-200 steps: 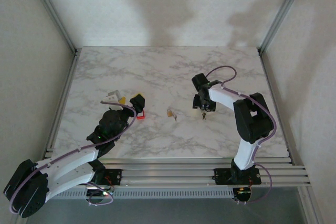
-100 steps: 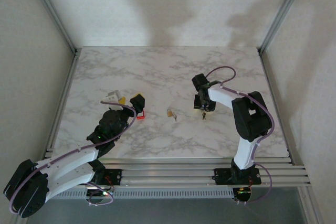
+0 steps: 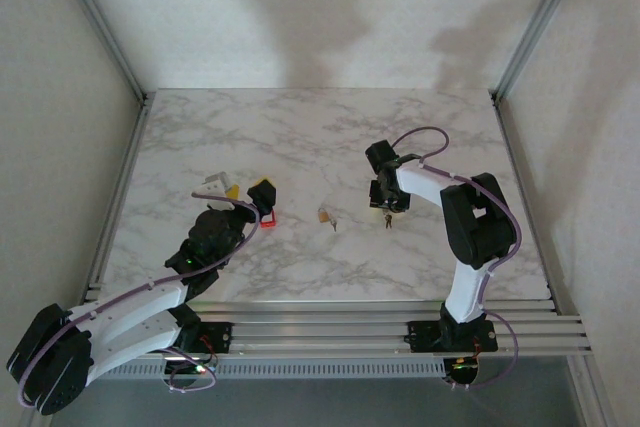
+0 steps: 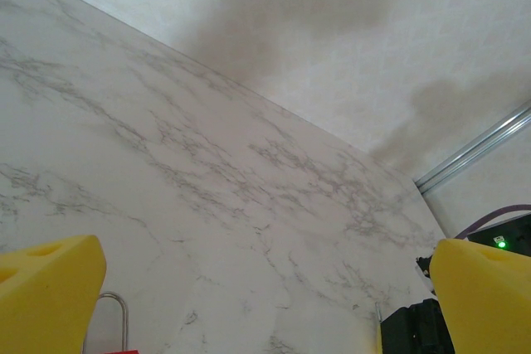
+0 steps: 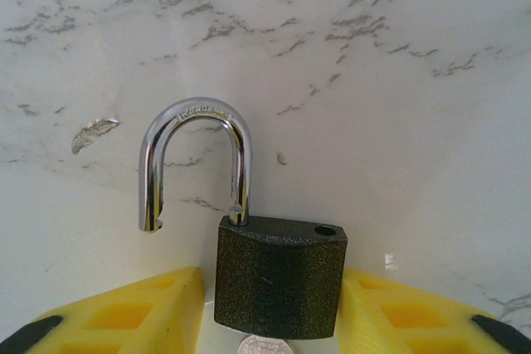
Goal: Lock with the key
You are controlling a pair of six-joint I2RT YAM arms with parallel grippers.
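**Right gripper point(image 3: 388, 199) part-shut round dark padlock point(image 5: 278, 275); left gripper point(image 3: 247, 190) wide**

Edges/room: the tabletop point(image 3: 300, 127) has walls at 12, 9 and 3 o'clock, w/ alu frame rails point(image 3: 330, 332) along the 6 o'clock edge by the arm bases. The far half toward 12 is bare marble, and all items sit in a band across the middle. The right gripper is just 3 o'clock of centre and the left gripper is at 9 o'clock, well apart. A small brass-coloured padlock with a key point(image 3: 325, 215) in it lies btwn them, touching neither.

Views: in the top cam the padlock's keys read as a dark speck at the right gripper's 6 o'clock side. The right wrist cam gives the detail: dark textured body, chrome shackle point(image 5: 195, 163) open. One shackle leg is seated in the body, the notched free end hangs clear, and the body's socket hole is exposed. A silver round bit at the base is cut off by the frame edge. Yellow fingers point(image 5: 124, 312) flank the body: the 3 o'clock one seems to touch, w/ a thin gap at the 9 o'clock one. Firm grip: can't tell.

In the left wrist cam that gripper's fingers point(image 4: 50, 288) sit far apart, holding nothing. The chrome loop of a red padlock point(image 3: 268, 220) is just beside one of them.
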